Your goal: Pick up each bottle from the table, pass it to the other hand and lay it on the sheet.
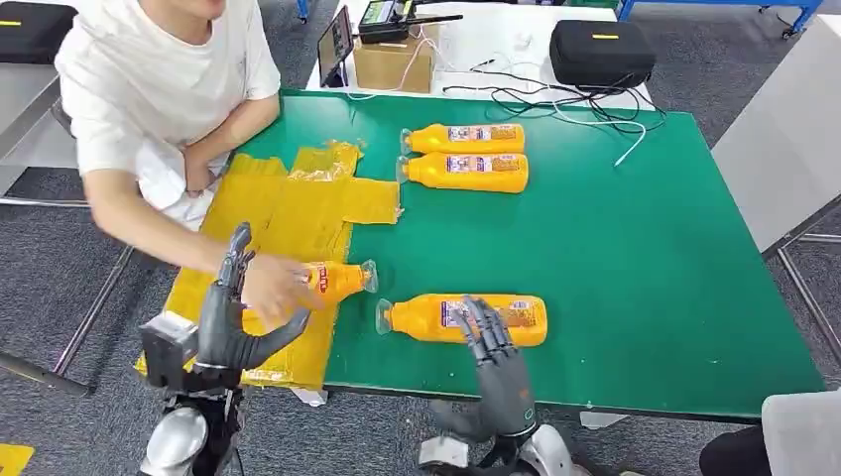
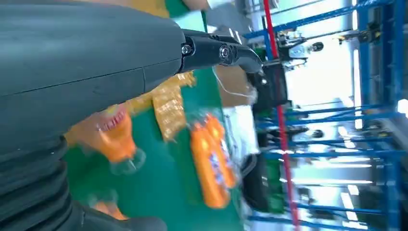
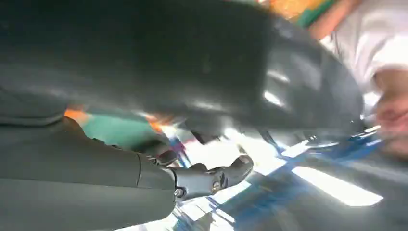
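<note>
You see the left hand [image 1: 233, 322] spread wide, holding nothing, beside the yellow sheet [image 1: 288, 213]; your right hand [image 1: 488, 342] hovers open above the nearest bottle [image 1: 461, 318], not gripping.

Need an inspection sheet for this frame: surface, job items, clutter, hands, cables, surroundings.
Surface: green table, yellow sheet at its left end.
Job's things: two orange bottles side by side at the far side; one near bottle lying on the green; one bottle on the sheet edge, under a person's hand.
Clutter: cardboard box, black case on the white table behind.
Hands: left hand open beside the sheet; right hand over the near bottle, not gripping.
Cables: black and white leads on the far edge.
Surroundings: seated person, grey carpet.
</note>
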Available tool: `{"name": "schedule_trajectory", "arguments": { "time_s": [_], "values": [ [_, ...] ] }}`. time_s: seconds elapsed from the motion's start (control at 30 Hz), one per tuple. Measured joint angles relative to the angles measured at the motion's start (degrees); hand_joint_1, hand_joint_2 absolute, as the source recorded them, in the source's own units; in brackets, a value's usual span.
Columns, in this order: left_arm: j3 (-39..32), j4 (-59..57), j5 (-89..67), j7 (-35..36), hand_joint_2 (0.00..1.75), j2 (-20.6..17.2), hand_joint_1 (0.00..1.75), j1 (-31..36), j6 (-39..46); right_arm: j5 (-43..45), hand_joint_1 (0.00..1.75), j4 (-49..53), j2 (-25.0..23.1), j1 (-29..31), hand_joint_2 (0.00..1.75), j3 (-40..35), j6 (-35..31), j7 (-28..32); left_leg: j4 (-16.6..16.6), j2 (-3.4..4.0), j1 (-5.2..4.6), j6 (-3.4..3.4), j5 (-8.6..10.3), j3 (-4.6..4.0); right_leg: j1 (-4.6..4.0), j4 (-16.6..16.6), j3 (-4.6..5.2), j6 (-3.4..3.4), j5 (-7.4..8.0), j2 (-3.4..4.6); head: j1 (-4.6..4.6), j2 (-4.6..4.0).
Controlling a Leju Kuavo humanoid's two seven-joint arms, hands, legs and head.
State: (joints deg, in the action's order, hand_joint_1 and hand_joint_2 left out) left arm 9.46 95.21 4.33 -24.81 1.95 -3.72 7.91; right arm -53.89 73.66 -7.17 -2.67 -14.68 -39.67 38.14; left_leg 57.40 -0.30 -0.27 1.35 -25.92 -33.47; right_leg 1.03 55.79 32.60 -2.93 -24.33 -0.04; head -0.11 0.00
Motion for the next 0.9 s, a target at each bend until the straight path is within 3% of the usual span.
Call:
{"name": "schedule_trajectory", "arguments": {
  "time_s": [0.07,0.2,0.3,0.57,0.9],
  "values": [
    [0.26,2.21,4.09,-0.15,1.75,0.57,0.0,-2.11,-2.14,-6.71,0.0,1.55,-0.44,0.29,1.75,4.15,0.0,-1.63,0.0,-0.07,0.0,0.0,0.0,-0.02,0.0,-0.01,-0.01,0.0,-0.01,-0.01,0.02,0.0],
    [0.87,5.13,6.46,0.59,1.75,1.64,0.0,-4.38,-3.34,-15.88,0.0,0.19,1.82,3.97,1.75,6.66,0.0,-17.65,0.01,-0.05,-0.06,0.02,0.0,-0.03,0.08,-0.03,0.0,-0.02,0.01,0.0,0.0,0.0],
    [1.25,5.44,6.46,1.64,1.75,2.23,0.0,-4.73,-2.77,-17.91,0.0,-3.42,3.79,7.71,1.75,6.44,0.0,-23.81,0.02,-0.05,-0.08,0.07,0.04,-0.02,0.09,-0.03,-0.02,-0.05,0.05,0.0,0.02,0.0],
    [1.33,5.39,7.08,4.35,1.75,3.3,0.0,-4.73,-1.75,-19.29,0.0,-13.44,7.63,15.18,1.75,1.61,2.58,-30.32,0.02,-0.06,-0.01,0.05,0.06,-0.01,0.0,0.0,-0.01,-0.05,0.05,0.0,0.0,0.0],
    [1.33,5.5,8.87,4.83,1.75,4.37,0.0,-4.44,-1.57,-14.51,0.0,-18.8,8.98,20.17,1.75,-4.03,10.74,-31.58,0.02,-0.06,-0.02,0.05,0.05,-0.04,0.01,-0.01,0.0,-0.04,0.04,-0.01,0.02,0.0]
  ]
}}
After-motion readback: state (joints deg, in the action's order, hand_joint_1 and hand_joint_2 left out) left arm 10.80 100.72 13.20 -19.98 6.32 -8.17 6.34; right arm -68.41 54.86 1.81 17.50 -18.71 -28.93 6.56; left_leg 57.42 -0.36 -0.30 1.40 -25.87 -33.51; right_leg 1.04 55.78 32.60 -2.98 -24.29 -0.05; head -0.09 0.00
